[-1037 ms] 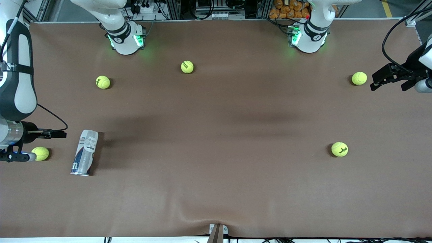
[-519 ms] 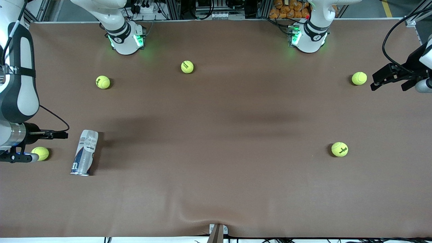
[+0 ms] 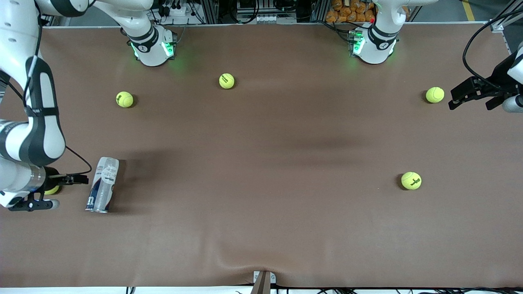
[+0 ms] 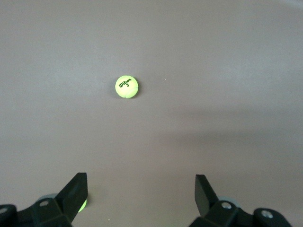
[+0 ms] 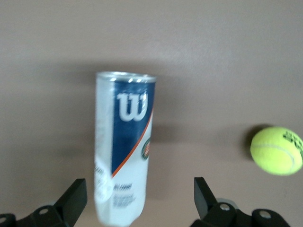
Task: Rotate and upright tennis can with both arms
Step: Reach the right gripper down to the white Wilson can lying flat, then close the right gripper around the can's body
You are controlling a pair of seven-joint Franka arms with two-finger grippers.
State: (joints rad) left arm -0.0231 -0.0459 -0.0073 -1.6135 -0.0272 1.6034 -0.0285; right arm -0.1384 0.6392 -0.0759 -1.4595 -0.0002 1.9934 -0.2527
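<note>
Clear-plastic tennis can on its side, contents unclear; both grippers' jaws spread.

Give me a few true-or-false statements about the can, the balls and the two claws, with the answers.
1. The tennis can stands upright. False: it lies on its side.
2. The right claw hangs open over the can. True.
3. The left claw holds a tennis ball. False: it is open and empty, beside a tennis ball at the left arm's end of the table.
4. The can's label bears a white W. True.
5. All the balls are inside the can. False: several lie loose on the table.
</note>
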